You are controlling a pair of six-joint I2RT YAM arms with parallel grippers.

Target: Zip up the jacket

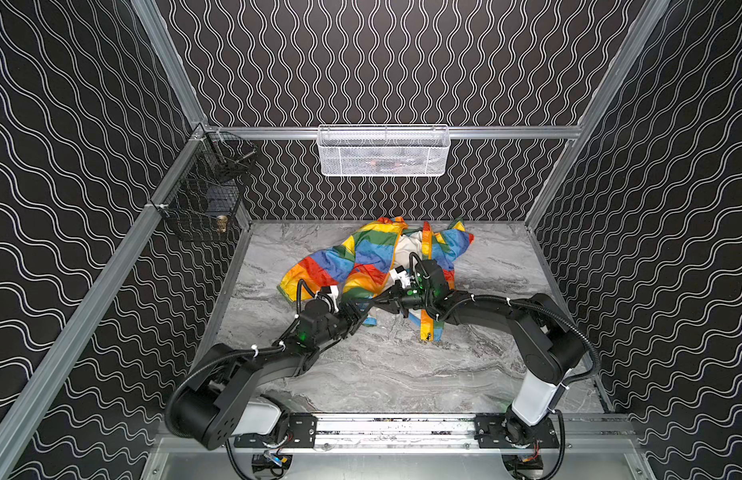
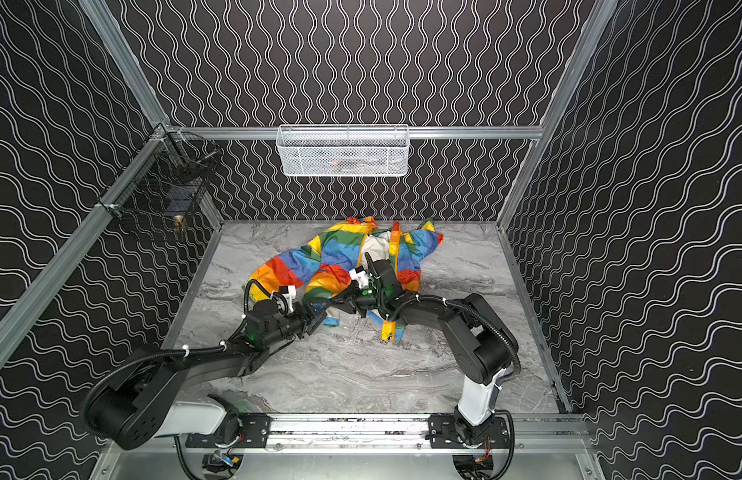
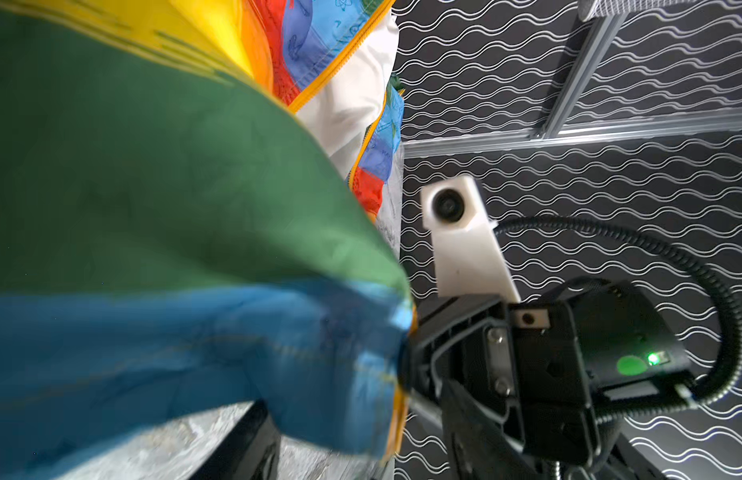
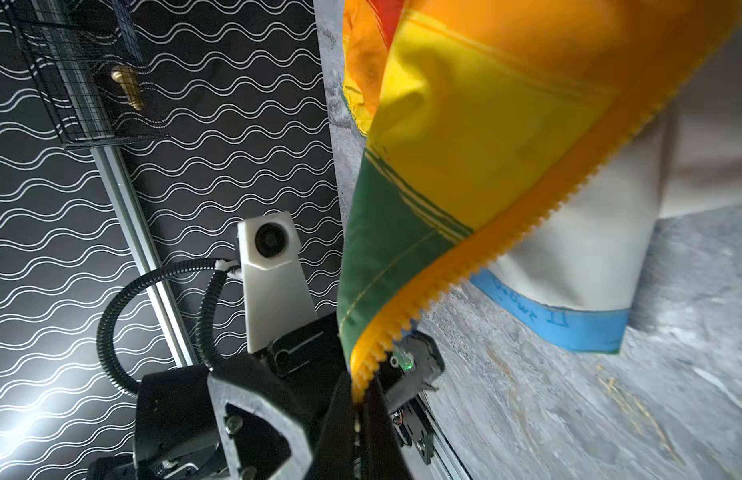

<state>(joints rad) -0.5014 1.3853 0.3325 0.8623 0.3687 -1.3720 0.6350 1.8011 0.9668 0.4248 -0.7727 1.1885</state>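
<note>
Both arms reach low and inward, tips nearly meeting. Right gripper is clamped on the jacket at its orange zipper edge. Left gripper has its jaws apart, with the blue hem just beside them. The jacket lies mid-table, toward the back.

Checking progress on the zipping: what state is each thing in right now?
jacket: unzipped, front spread open on the table.
zipper: undone, its two halves apart.
right tool: shut on the zipper's orange edge.
left tool: at the jacket's lower edge; it is partly open.
</note>
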